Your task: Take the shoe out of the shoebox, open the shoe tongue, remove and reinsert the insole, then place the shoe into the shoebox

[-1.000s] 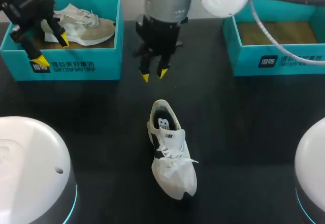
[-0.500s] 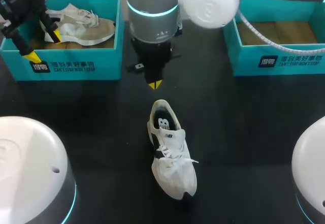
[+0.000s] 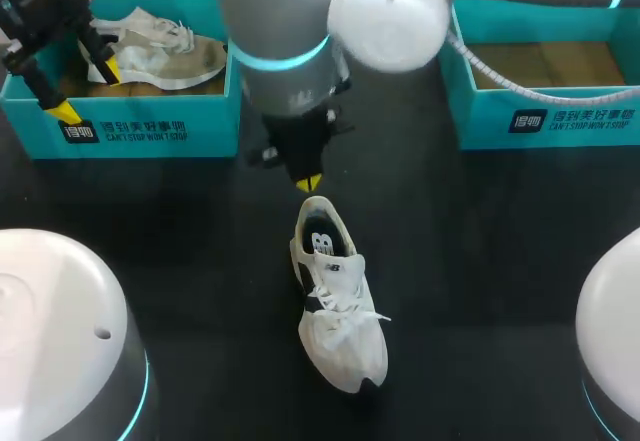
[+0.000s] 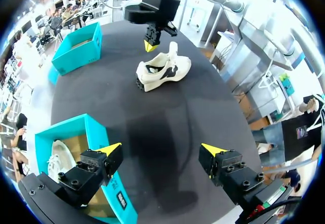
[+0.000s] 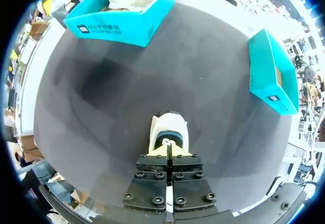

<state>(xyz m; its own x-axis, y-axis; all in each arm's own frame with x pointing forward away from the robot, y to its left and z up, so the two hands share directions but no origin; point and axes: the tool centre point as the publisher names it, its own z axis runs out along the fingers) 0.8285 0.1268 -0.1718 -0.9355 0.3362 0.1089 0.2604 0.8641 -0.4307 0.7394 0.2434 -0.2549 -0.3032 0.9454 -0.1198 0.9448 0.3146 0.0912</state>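
The white shoe [image 3: 335, 296] lies upright about midway across the bench [image 3: 480, 261], toe toward the near edge and heel opening toward the far edge. The right jaws hang just over the heel, clenched with yellow fingertips [image 3: 311, 181] pressed together and grasping nothing; whether they touch the heel rim cannot be told. At the far left corner, the left jaws are released wide above a teal shoebox [image 3: 150, 131] holding a beige shoe [image 3: 165, 51]. Another teal shoebox [image 3: 560, 116] sits at the far right corner.
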